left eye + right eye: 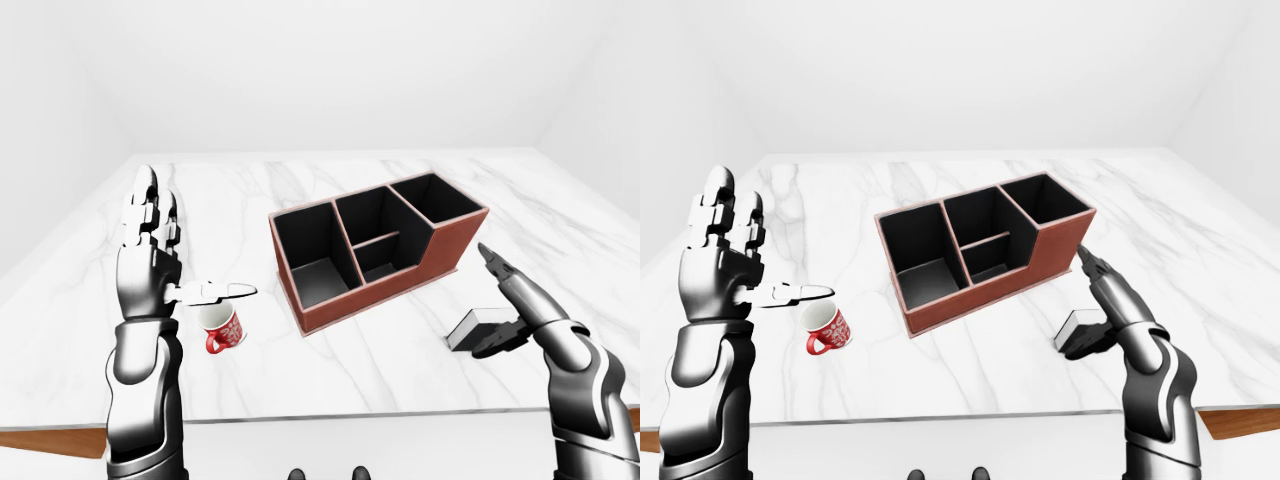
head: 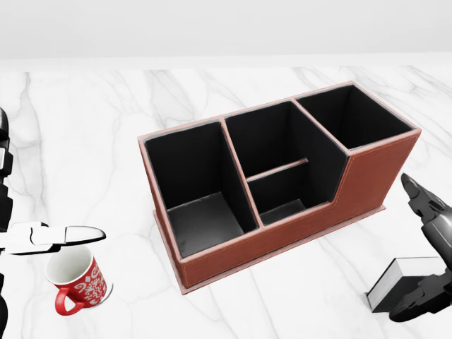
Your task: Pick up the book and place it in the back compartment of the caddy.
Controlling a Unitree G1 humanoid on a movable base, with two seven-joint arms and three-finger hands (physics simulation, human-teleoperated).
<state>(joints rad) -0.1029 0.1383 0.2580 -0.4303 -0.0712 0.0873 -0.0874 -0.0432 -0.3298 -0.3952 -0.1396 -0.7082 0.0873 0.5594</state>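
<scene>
1. Your right hand is open at the book's edge, thumb and fingers apart.
2. The book stands upright on the marble table, right of the brown caddy.
3. Your left hand is raised, fingers apart, above the red mug.

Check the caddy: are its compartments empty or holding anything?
Empty: every compartment of the caddy shows only bare black lining, and the book stands outside on the table.

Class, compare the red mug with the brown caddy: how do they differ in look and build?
The mug is round, red with white pattern and white inside; the caddy is boxy, brown with black inside. The mug has one cavity and a handle; the caddy has several compartments. The mug is far smaller. Both stand on the marble table, open-topped and empty.
</scene>
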